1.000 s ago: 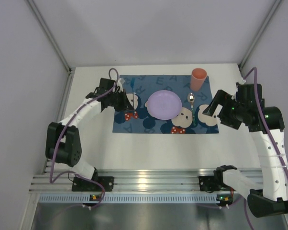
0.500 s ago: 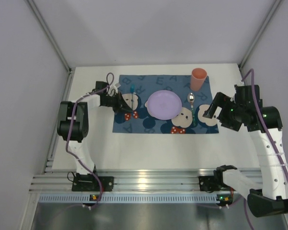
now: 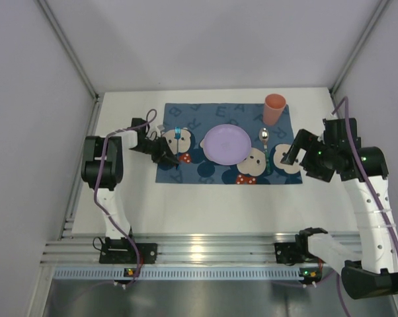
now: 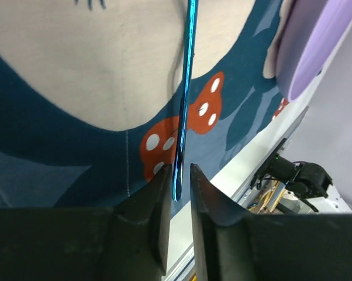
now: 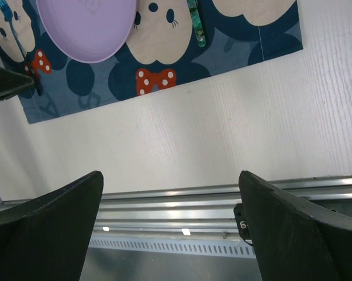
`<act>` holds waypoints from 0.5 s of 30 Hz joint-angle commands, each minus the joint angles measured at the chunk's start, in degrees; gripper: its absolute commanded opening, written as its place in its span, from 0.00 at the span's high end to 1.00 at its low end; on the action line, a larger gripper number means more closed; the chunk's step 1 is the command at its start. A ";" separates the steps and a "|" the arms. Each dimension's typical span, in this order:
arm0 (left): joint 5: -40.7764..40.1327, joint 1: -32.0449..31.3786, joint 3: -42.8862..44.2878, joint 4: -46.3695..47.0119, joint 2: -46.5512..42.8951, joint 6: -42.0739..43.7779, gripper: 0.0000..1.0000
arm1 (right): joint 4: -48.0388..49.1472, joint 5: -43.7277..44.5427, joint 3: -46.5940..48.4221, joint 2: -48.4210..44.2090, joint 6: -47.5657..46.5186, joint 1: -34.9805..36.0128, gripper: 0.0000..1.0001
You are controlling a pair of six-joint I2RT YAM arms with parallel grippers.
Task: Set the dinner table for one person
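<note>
The tabletop [image 3: 219,205] is carrying a placemat [image 3: 212,173] bearing a plate [image 3: 227,143] and a cup [image 3: 274,109]. The left tool [image 4: 179,175] is straddling the handle of the fork [image 4: 186,88], slightly released; the right tool [image 5: 170,175] is hovering spread wide over the tabletop.

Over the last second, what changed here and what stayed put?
The left arm folded its elbow in, and the left gripper came toward the near edge, laying the blue fork flat on the placemat, left of the plate. Its fingers now stand slightly apart around the handle's end, so it looks released. The right gripper stayed wide open; plate, spoon and cup did not move.
</note>
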 commanded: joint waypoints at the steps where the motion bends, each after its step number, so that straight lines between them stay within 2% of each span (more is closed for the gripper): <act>1: -3.17 0.22 0.97 -3.19 -0.68 2.24 0.74 | 0.88 -0.26 -0.03 -0.52 -1.19 -0.48 0.00; 2: -3.53 0.22 0.70 -3.36 -1.21 2.07 0.67 | 0.88 -0.35 0.06 -0.61 -1.19 -0.57 0.00; 5: -6.16 0.22 0.61 -3.97 -2.44 1.63 0.58 | 0.88 -0.44 0.06 -1.14 -1.54 -0.57 0.00; 6: -7.30 0.22 0.79 -4.67 -3.48 1.63 0.50 | 0.71 -0.52 -0.02 -1.22 -1.71 -0.66 0.00; 8: -10.82 0.22 1.23 -5.91 -4.46 2.32 0.49 | 0.44 -0.61 -0.03 -1.84 -1.89 -0.66 0.00; 9: -12.13 0.22 1.40 -7.39 -5.68 2.50 0.43 | 0.27 -0.61 -0.20 -2.01 -2.15 -0.57 0.00; 15: -23.38 0.22 1.49 -11.01 -13.68 3.12 0.38 | -0.53 -0.35 -1.43 -4.47 -3.12 -0.83 0.00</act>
